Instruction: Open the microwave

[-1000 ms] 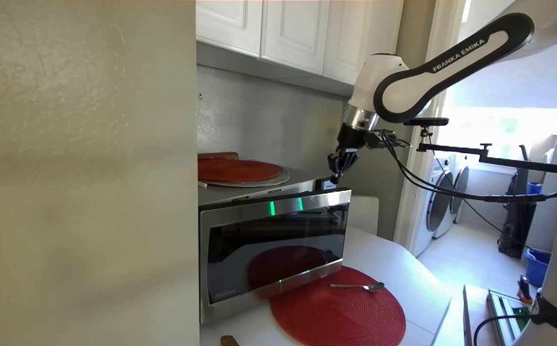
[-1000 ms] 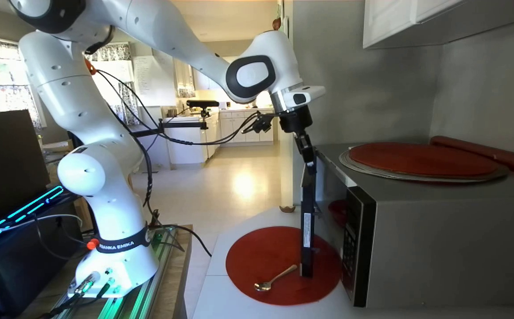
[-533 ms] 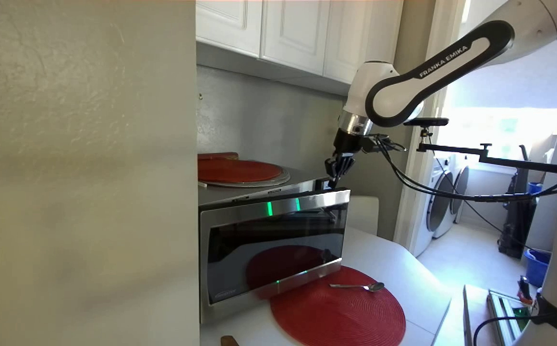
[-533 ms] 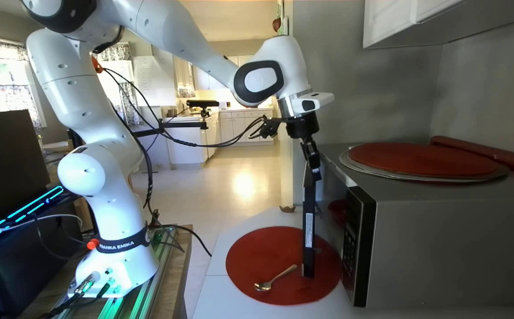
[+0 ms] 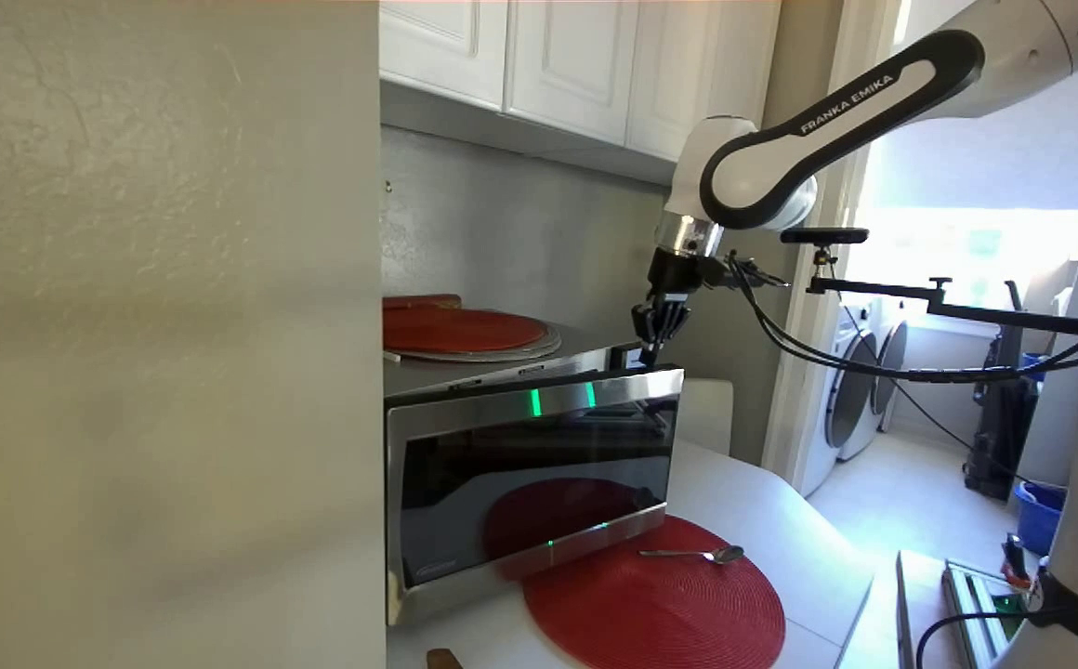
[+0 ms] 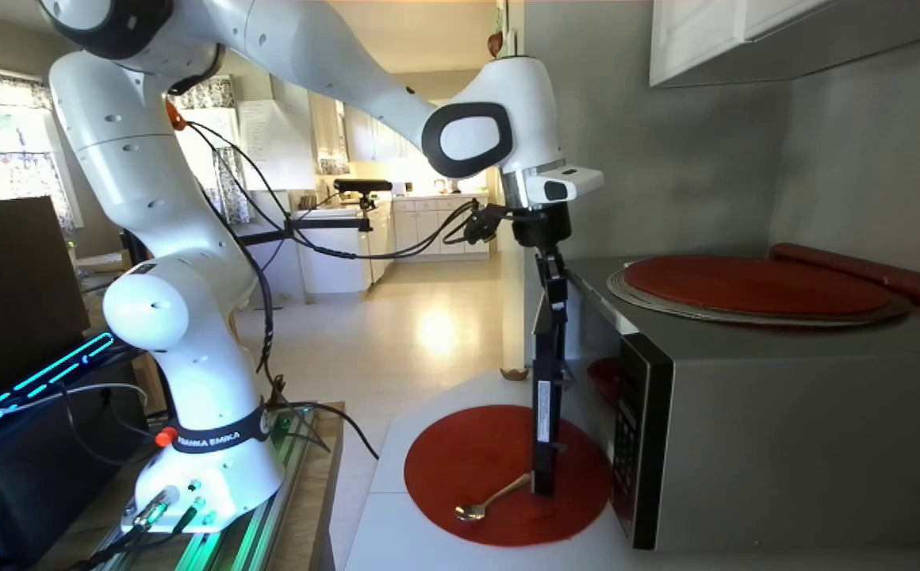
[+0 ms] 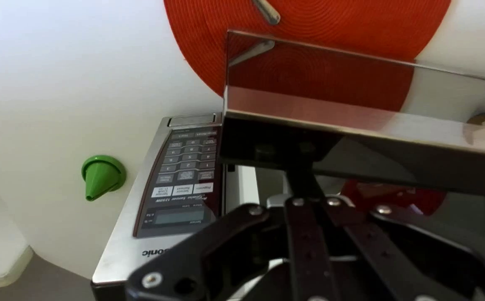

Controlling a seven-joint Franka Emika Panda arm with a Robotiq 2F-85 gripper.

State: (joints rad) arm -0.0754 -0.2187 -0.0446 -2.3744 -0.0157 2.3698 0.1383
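Observation:
The steel microwave stands at the right in an exterior view. Its wide dark-glass door is swung outward, seen nearly edge-on as a dark upright slab. The wrist view shows the door's reflective front and top edge, and the microwave's button panel. My gripper has its fingers together. It sits at the door's top edge near the free end, with fingertips on the inner side, between door and body. In an exterior view the gripper tips are partly hidden behind the door.
A red round placemat with a spoon lies below the door. Red and grey round mats lie on the microwave. A red item shows near the cavity. A green cone stands beside the panel.
The gripper came down and toward the microwave behind the door, then moved back outward slightly. The door has swung a little farther from the microwave body in the last half second.

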